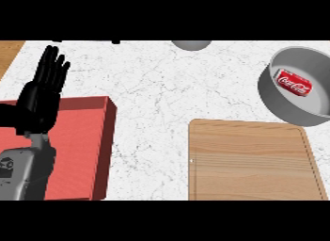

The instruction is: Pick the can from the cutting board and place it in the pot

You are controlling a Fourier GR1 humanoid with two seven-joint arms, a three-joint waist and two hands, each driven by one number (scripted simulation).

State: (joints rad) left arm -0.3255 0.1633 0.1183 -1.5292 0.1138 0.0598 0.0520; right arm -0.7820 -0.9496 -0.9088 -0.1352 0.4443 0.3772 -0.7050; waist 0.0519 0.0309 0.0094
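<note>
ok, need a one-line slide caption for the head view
Red can lying in the grey pot, wooden cutting board bare, left hand resting open over the red box; right hand out of view.

counter (160, 89): white marble top with grey veins, fills most of view
wood (1, 59): brown surface at far left edge beyond the marble, small strip also at top right corner
red box (81, 141): flat red block at left, resting on counter, right side wall visible
grey object (191, 44): rounded, at top edge, cut off, cannot tell what it is
</note>
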